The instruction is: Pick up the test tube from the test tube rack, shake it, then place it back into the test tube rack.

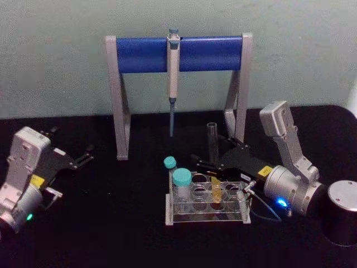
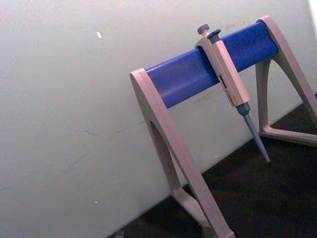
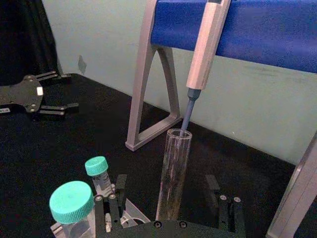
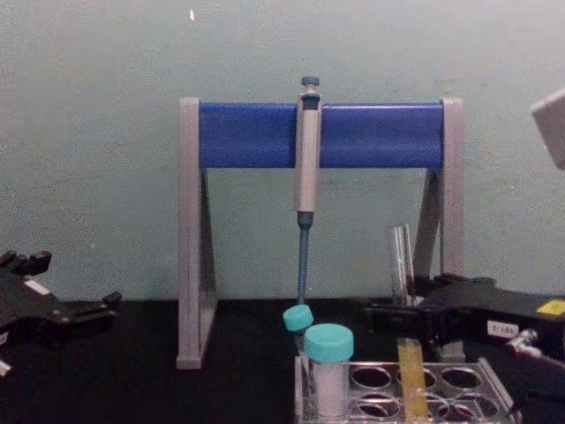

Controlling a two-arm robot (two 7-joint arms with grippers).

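The test tube (image 1: 212, 146) stands upright in the clear test tube rack (image 1: 242, 215), with yellow-orange liquid in its lower part inside the rack. My right gripper (image 1: 205, 163) reaches in from the right just above the rack. It is open, with one finger on each side of the tube and a gap to the glass. In the right wrist view the test tube (image 3: 173, 171) rises between the spread fingers (image 3: 118, 187). The chest view shows the test tube (image 4: 402, 263) above the rack (image 4: 494, 389). My left gripper (image 1: 85, 157) rests open at the far left of the table.
A grey-and-blue pipette stand (image 1: 178, 53) stands behind the rack, with a pipette (image 1: 173, 72) hanging from it and its tip to the left of the tube's mouth. Two teal-capped vials (image 1: 182, 181) sit in the rack's left end. A dark cylinder (image 1: 341, 212) stands at the right.
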